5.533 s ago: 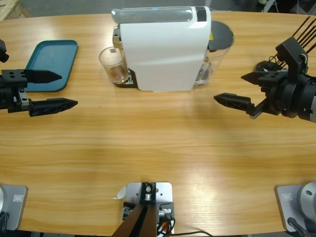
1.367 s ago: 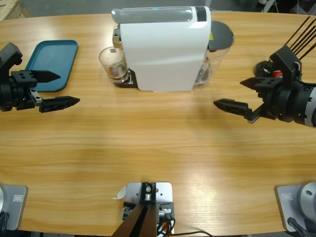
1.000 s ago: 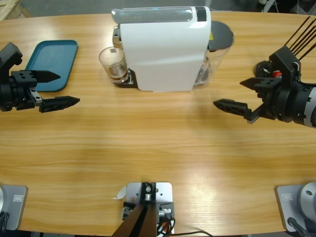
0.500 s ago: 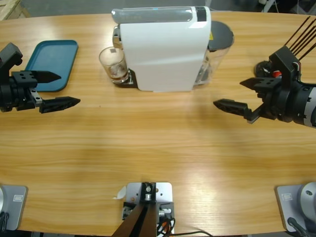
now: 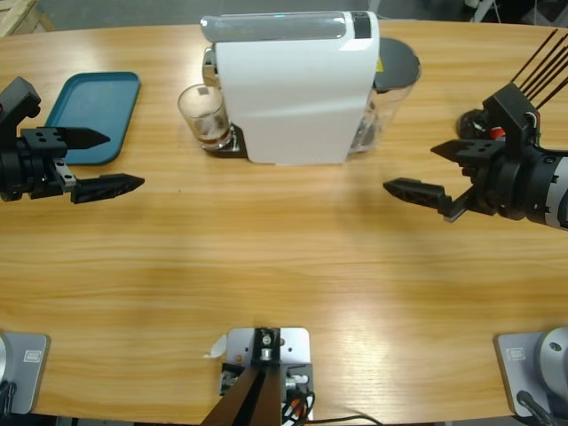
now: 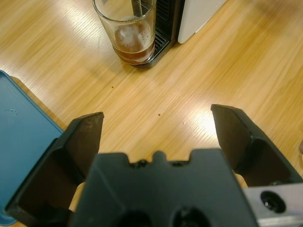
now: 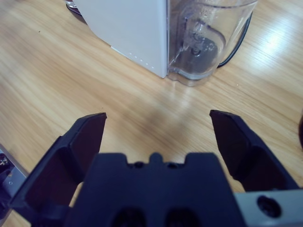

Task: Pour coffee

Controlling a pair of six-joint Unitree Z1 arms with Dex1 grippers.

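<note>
Wooden table carries a white coffee machine at its far edge, near the middle; its clear water tank sits at the machine's right end, and in the right wrist view we see the tank against the white body. We find a clear glass standing upright on the machine's black drip tray at its left end; in the left wrist view the glass holds the coffee, a shallow brown layer with pale foam, at its base; a thin stream drops into the glass from above. We note a teal tray lying flat to the left of the glass, apart from it; its corner shows in the left wrist view.

Left gripper comes in from the left edge, just beside the tray's near side; its jaws stand wide apart with nothing between them; it points toward the glass, well apart from it. Right gripper comes in from the right edge; its jaws likewise stand wide apart and hold nothing; it points toward the tank, short of it. In the wrist views we see bare table between the jaws of the left gripper and of the right gripper.
</note>
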